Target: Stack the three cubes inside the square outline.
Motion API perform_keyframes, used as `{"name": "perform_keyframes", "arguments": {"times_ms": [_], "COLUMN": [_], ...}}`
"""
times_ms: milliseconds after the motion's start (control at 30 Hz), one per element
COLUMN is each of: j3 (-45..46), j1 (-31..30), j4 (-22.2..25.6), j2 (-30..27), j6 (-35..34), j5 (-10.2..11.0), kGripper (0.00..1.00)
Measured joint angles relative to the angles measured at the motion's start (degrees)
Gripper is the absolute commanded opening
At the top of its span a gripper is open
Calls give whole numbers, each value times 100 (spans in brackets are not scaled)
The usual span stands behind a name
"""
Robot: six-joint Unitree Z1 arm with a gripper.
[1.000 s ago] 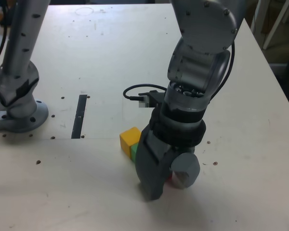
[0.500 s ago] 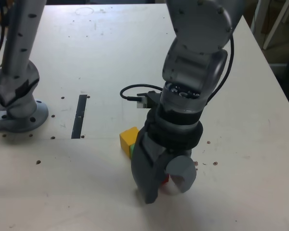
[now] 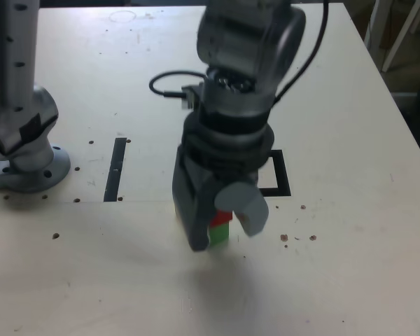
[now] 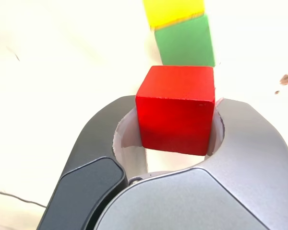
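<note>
1. Exterior view:
   - Gripping a matte red cube (image 3: 222, 218) with the dark grey, curved-jawed end effector (image 3: 227, 238); tilted over the bench (image 3: 77, 280), jaws pointing down.
   - Showing below the red cube: part of a matte green cube (image 3: 218, 234). Cannot confirm contact between the two from here.
   - Visible beyond the arm, towards the exterior view's right: one corner of a flat, thick black square outline (image 3: 282, 173), otherwise hidden. Cannot tell whether occupied.
   - Lying well apart, towards the exterior view's left: a narrow, straight black strip (image 3: 115, 168). Not to be mistaken for the target.
   - Noted on the bench: pale, smooth surface with small dark holes and a few brown chipped marks.

2. Wrist view:
   - Confirmed held: red cube, between the two jaws, against pale, rough-edged inner linings. Shows flat faces, crisp edges and a small nick near one corner.
   - Seen beyond: green cube, apparently touching a bright yellow cube (image 4: 173, 9), cut off by the frame. Both plain-faced and outside the grip.

3. Assessment:
   - Judged to be at the carrying step for the first cube, with stacking still to do.
   - Next: clear the green cube, carry red over the outline, square up, lower and release. Should watch for knocking the loose pair.
</note>
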Motion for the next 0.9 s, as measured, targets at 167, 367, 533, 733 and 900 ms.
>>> {"name": "perform_keyframes", "arguments": {"times_ms": [167,367,533,733,900], "j3": [-34,-47,-159,-271,-273], "j1": [339,776,1199,1634,1869], "j4": [335,532,581,672,672], "j2": [-247,-327,-328,-279,-144], "j6": [635,1559,2521,3408,3940], "j5": [252,308,337,384,511], "kGripper": [29,29,29,29,29]}}
